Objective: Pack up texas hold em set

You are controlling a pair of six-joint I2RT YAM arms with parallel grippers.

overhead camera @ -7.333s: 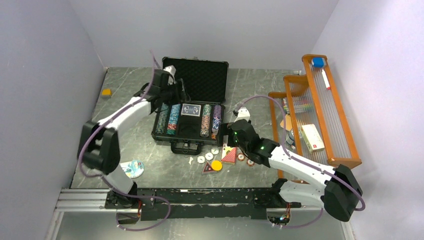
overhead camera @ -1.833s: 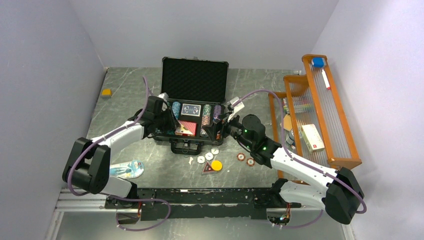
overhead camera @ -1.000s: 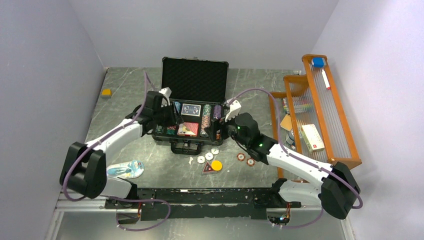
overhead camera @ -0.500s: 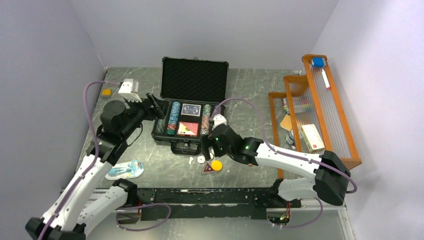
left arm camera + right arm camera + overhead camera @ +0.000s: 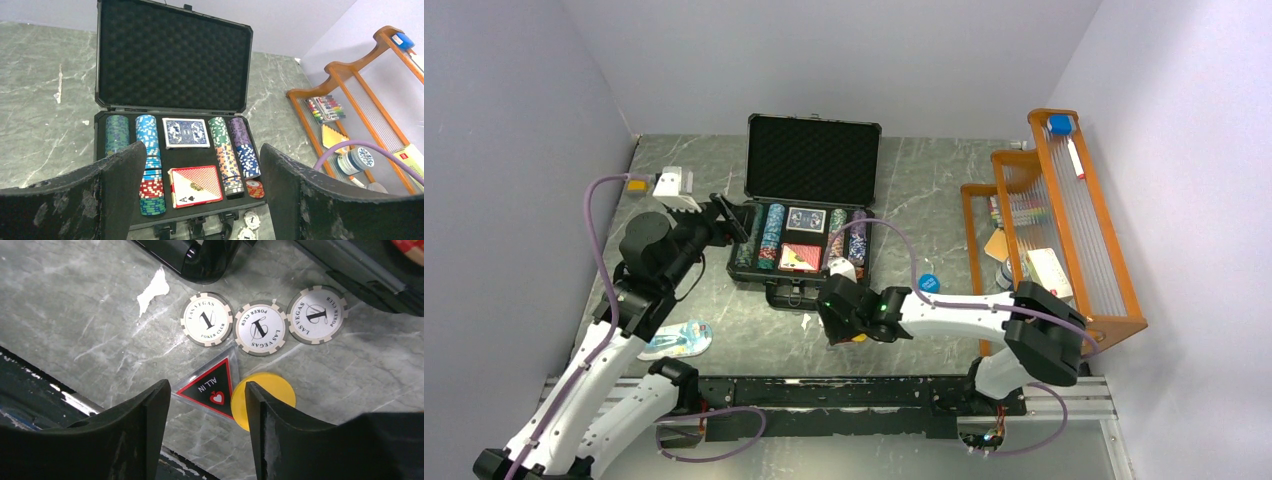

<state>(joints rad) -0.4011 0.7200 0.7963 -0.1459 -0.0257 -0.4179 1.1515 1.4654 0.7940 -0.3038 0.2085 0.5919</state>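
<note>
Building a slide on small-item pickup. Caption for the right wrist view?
Open right hand above the ALL IN triangle and yellow disc, three white chips just beyond.

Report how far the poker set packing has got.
Done: the chip rows, blue deck and red deck sit in the case. In hand: nothing is gripped. The right gripper is open over the ALL IN triangle, and the left gripper is open and empty. Left: three white chips, the yellow disc, the triangle and the blue disc lie on the table, and the lid is up.
</note>
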